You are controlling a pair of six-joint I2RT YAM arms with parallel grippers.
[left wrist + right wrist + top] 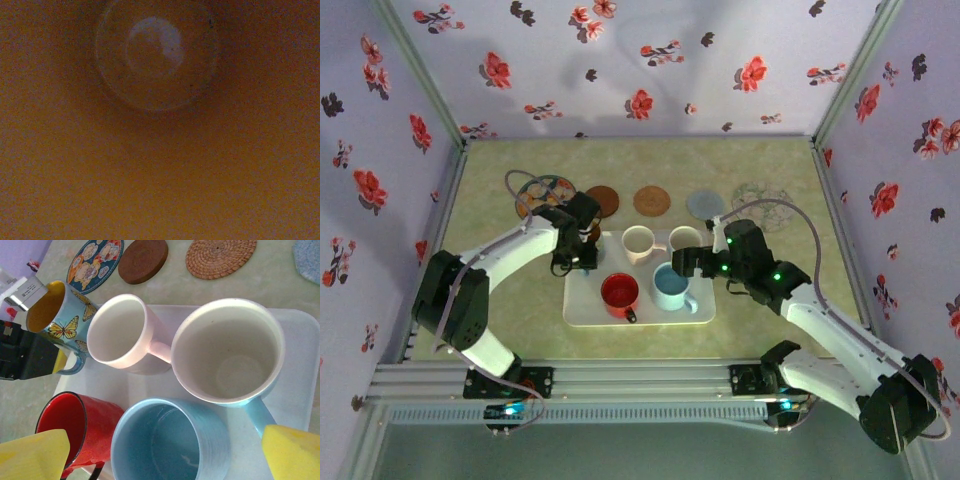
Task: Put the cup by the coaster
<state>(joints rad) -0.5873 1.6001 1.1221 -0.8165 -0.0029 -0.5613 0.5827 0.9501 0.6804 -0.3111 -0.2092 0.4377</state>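
As the left tool straddles the butterfly mug, right tool gapes.

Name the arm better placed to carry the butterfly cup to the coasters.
Left. The left fingers sit at the handle of the butterfly cup, near the colourful coaster. The right fingers hang open by the blue cup.

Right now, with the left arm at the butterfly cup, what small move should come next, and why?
Probably close the left gripper fully on the handle of the butterfly cup before any lift: the fingers sit at the handle, the left wrist view looks down into the yellow interior, and the cup stands on the tray.
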